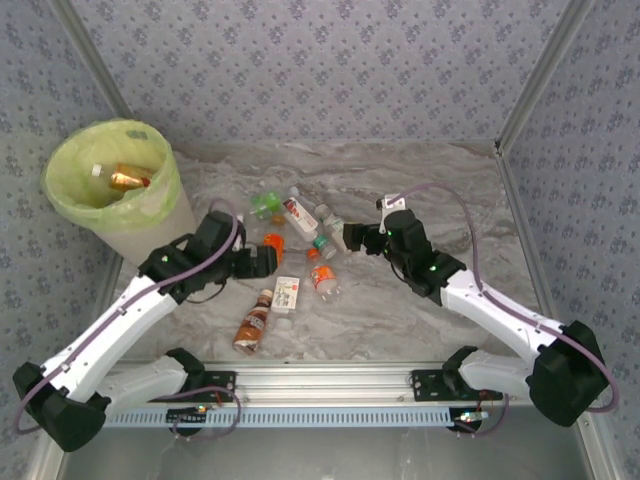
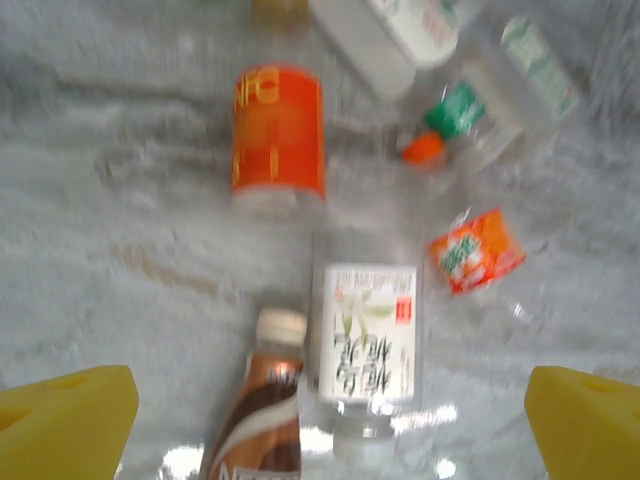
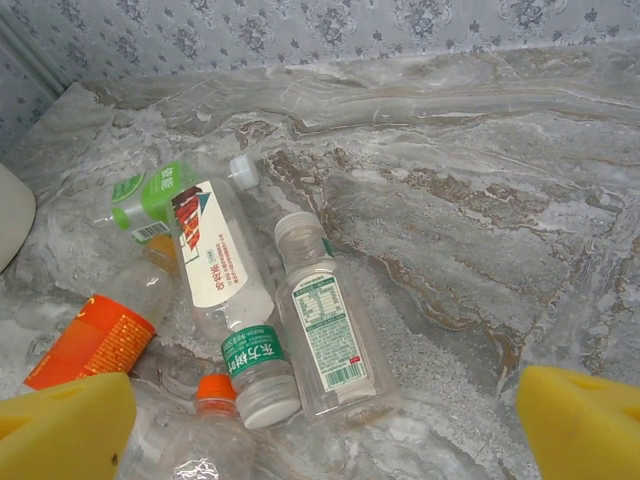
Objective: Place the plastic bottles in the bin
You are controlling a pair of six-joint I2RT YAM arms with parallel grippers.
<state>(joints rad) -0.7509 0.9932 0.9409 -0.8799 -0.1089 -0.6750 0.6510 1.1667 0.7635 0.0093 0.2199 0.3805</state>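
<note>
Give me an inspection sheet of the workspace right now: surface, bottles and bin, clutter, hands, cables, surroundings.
Surface: grey marbled table, no spills seen.
Job's things: plastic bottles lying clustered mid-table; bin far left, bagged, at least one bottle inside.
Clutter: nothing seen.
Hands: left hand and right hand open, empty, flanking the cluster.
Cables: purple cable looped along each arm.
Surroundings: patterned walls on three sides; metal rail at the near edge.

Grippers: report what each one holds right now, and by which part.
Nothing is held. The left gripper and the right gripper both stand open near the plastic bottles lying on the table, gripping none of them.
</note>
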